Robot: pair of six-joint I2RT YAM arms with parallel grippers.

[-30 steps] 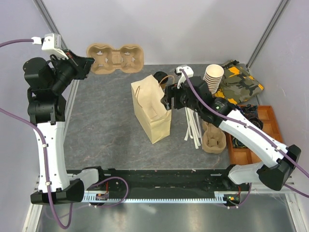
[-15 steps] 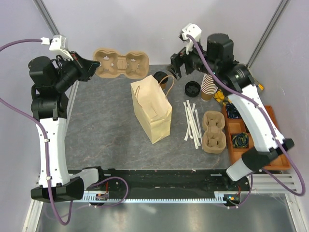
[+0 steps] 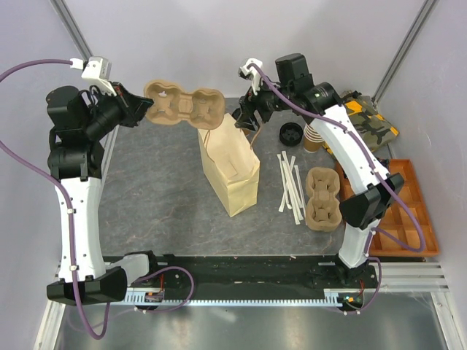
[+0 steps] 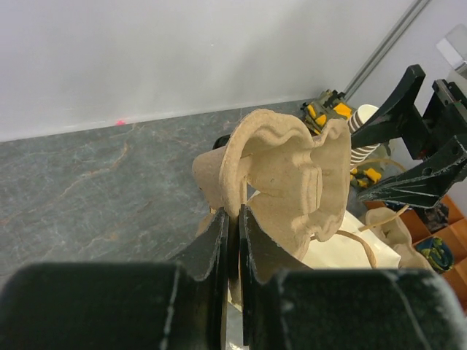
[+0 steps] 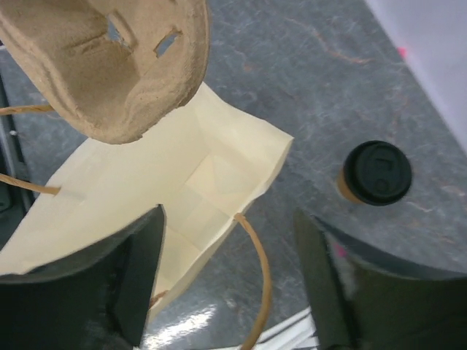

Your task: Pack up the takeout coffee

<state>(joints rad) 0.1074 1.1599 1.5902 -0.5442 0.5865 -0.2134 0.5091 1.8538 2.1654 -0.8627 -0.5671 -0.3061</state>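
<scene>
Swinging over the bag, right claw is gaping empty; left claw is bringing clamped carrier; coffee unpacked.

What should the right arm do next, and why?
Probably close the open right gripper on the handle of the paper bag to steady the bag. The left gripper holds the cup carrier above the bag, while the lidded coffee stands outside.

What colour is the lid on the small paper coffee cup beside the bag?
Black; the lid shows best in the right wrist view.
</scene>
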